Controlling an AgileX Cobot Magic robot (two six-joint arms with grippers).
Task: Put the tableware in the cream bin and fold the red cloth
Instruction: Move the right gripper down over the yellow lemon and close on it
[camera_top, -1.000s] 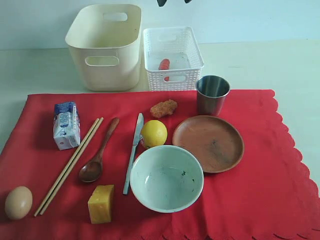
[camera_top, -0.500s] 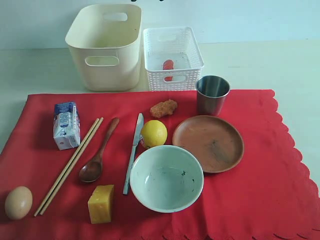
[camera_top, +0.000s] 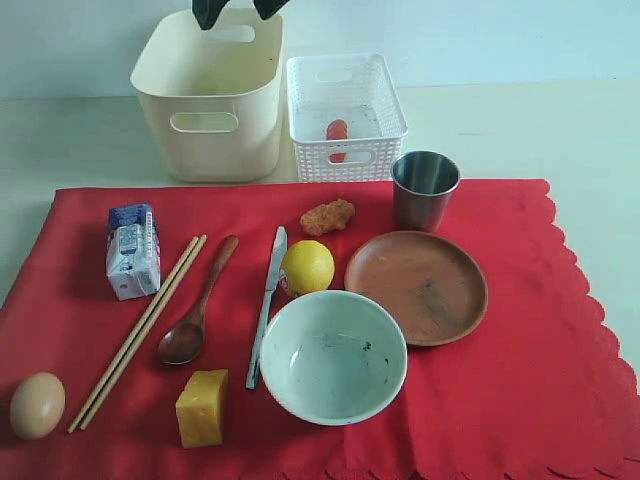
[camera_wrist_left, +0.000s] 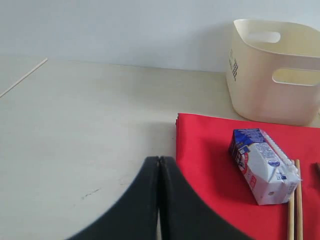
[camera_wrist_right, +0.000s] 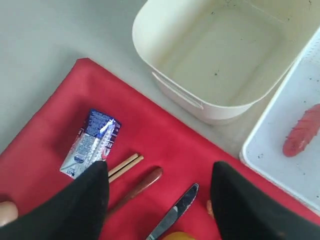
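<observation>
Right claw (camera_top: 238, 9) hangs with its jaws wide apart, gripping nothing, above the cream bin (camera_top: 210, 95), which stands on the worktop (camera_top: 560, 130) just beyond the red cloth (camera_top: 520, 380). Left claw (camera_wrist_left: 159, 161) is closed on nothing, over bare worktop beside a cloth corner. All tableware lies on the flat-spread cloth: chopsticks (camera_top: 140, 330), wooden spoon (camera_top: 195, 305), table knife (camera_top: 267, 300), pale bowl (camera_top: 333, 355), brown plate (camera_top: 417, 286) and steel cup (camera_top: 425, 188), upright near the far edge. Milk carton (camera_top: 132, 250), egg (camera_top: 37, 404), cheese block (camera_top: 202, 407) and lemon (camera_top: 308, 266) share the cloth. White lattice basket (camera_top: 345, 115), beside the bin, holds a sausage (camera_top: 336, 130).
</observation>
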